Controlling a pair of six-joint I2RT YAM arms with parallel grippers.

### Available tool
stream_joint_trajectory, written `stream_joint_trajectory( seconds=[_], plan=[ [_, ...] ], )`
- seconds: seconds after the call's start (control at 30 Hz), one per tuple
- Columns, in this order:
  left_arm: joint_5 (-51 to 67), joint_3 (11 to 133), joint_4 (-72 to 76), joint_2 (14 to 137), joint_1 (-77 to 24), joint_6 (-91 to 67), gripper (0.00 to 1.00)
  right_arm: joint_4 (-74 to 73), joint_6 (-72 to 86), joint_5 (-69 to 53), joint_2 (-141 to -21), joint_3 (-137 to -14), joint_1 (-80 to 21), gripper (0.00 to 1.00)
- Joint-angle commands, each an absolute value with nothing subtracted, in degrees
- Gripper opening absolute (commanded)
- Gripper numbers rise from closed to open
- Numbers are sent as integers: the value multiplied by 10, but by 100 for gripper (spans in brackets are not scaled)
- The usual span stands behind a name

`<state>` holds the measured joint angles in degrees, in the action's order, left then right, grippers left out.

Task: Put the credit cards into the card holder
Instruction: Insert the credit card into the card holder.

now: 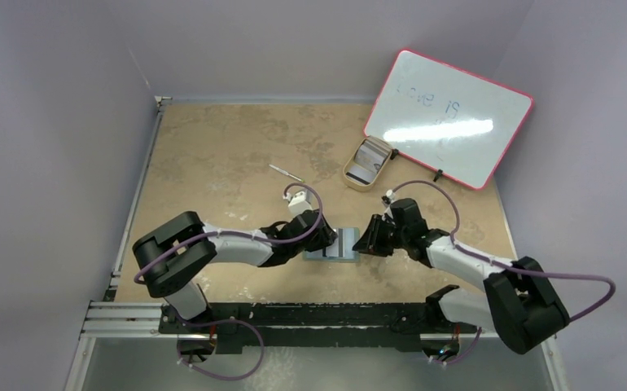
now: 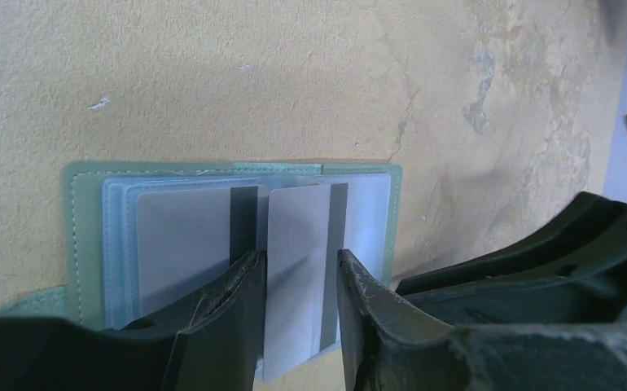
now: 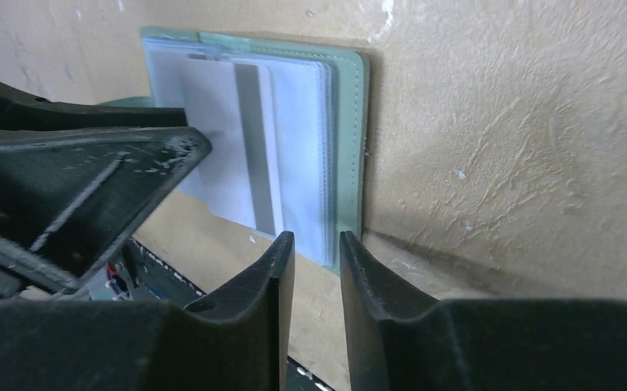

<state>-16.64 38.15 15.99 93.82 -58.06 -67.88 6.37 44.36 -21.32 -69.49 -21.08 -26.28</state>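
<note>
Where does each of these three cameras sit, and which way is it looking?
Top view: above and behind the arms, looking down at the table; both arms show.
Left wrist: on the left arm, looking along the left gripper at the open card holder and a card.
Right wrist: on the right arm, looking past the right gripper at the card holder's edge.
Shared: both wrist views show the card holder and left gripper.

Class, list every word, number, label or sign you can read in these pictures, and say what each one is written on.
On the whiteboard: a few faint handwritten marker words, upside down to the camera, too blurred to read.
On the credit cards: only dark stripes, no readable print.
On the card holder: no text visible.
On the beige tray and its contents: too small to tell.
</note>
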Motion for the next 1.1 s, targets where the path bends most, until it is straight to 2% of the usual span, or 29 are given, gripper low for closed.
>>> stream_joint_trajectory(
  seconds=[0.0, 0.17, 0.47, 0.7, 1.07],
  plan=[
    [-169, 404, 73, 946, -585, -651, 37, -16, 428, -156, -645, -259, -267, 32],
    [-175, 419, 41, 938, -585, -637, 37, -17, 423, -152, -649, -258, -267, 39],
    [-157, 443, 40, 963, -585, -631, 38, 58, 427, -151, -723, -253, -267, 35],
    [-142, 458, 54, 974, -589, -632, 38, 110, 448, -177, -724, -227, -267, 36],
    [-110, 480, 81, 998, -594, -664, 38, 148, 471, -203, -721, -205, -267, 32]
  ],
)
